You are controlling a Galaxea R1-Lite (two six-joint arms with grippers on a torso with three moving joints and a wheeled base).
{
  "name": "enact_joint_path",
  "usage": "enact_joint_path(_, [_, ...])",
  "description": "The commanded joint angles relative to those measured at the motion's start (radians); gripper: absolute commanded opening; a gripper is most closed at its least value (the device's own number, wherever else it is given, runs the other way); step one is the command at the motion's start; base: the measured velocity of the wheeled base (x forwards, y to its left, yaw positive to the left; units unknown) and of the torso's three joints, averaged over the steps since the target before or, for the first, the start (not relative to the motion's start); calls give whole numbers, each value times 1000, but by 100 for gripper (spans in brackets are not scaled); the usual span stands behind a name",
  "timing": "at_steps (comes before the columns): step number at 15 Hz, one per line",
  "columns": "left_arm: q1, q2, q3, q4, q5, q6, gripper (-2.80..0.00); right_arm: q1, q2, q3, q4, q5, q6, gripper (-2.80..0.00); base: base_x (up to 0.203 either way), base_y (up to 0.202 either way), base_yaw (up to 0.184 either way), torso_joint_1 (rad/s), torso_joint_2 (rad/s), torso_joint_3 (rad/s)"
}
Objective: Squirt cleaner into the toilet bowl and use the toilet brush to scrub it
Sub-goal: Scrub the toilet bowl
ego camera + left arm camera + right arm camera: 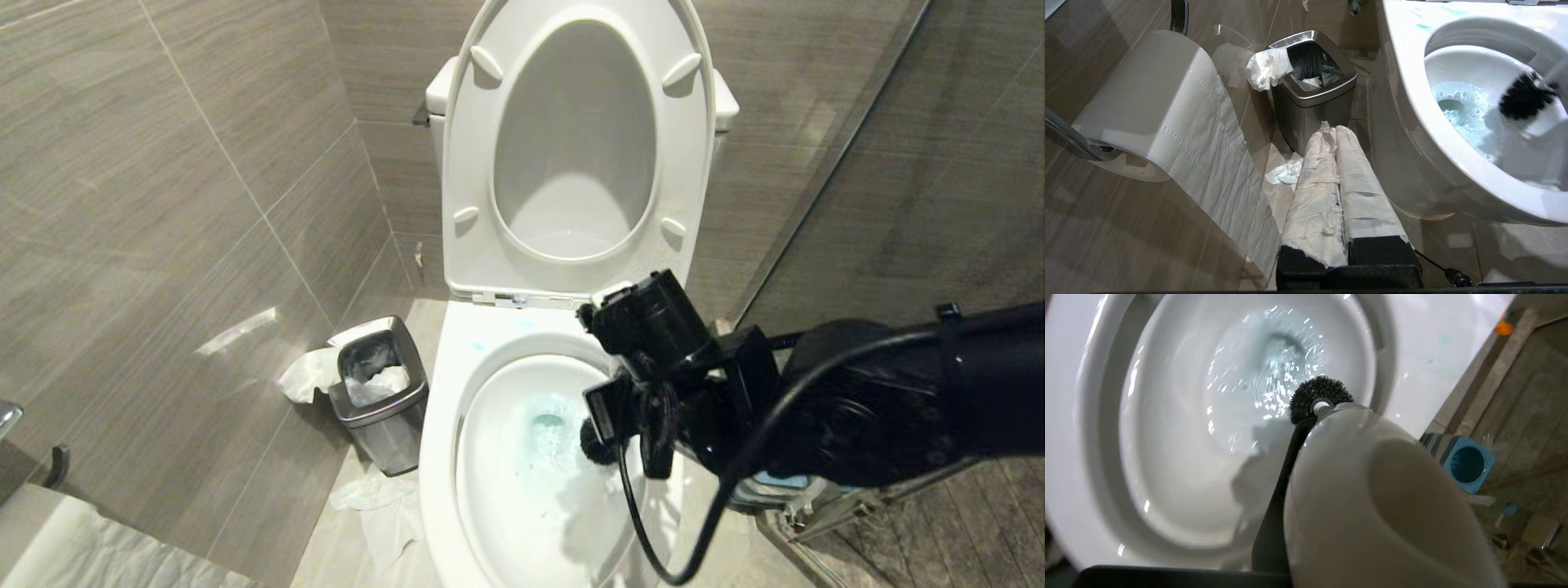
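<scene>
The toilet bowl [445, 457] stands open before me, seat and lid [473, 204] raised. Pale blue cleaner tints the water [545, 431] and smears the back rim [478, 345]. My right gripper [647, 457] hangs over the bowl's right side, shut on the white handle [1372, 498] of the toilet brush. One black finger [1286, 469] shows beside the handle. The black bristle head [1316, 396] sits low in the bowl at the edge of the blue water [1274, 359]. My left gripper [1333, 130], its fingers wrapped in white, is shut and empty, low beside the bowl's outer wall [1412, 163].
A steel bin [380, 392] with tissue hanging out stands left of the toilet, and crumpled tissue [375, 498] lies on the floor. A toilet paper roll [1155, 106] hangs by the left arm. The blue brush holder [1466, 463] sits right of the bowl by a glass partition [857, 163].
</scene>
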Motion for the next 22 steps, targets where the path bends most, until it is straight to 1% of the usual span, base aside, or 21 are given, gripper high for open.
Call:
enact_joint_path(1, [0,1,2,0,0,0,-280,107,-86,93,-24,-2,33,-280,0,0,0,0,0,0])
enact_joint_path(4, [0,1,2,0,0,0,-280,220,-43,102,-33,-4,107,-280,0,0,0,0,0,0])
enact_joint_path(6, [0,1,2,0,0,0,-280,268,-9,92,-35,-5,137,-280,0,0,0,0,0,0])
enact_joint_path(8, [0,1,2,0,0,0,-280,282,33,58,-37,-8,153,-280,0,0,0,0,0,0])
enact_joint_path(11, [0,0,2,0,0,0,-280,276,120,-71,-38,-17,157,-280,0,0,0,0,0,0])
enact_joint_path(14, [0,0,2,0,0,0,-280,221,220,-249,-35,-30,132,-280,0,0,0,0,0,0])
enact_joint_path(19, [0,0,2,0,0,0,-280,55,350,-491,-33,-33,29,-280,0,0,0,0,0,0])
enact_joint_path(21, [0,0,2,0,0,0,-280,-12,385,-574,-30,-49,15,-280,0,0,0,0,0,0])
enact_joint_path(22, [0,0,2,0,0,0,-280,-47,391,-593,-28,-55,13,-280,0,0,0,0,0,0])
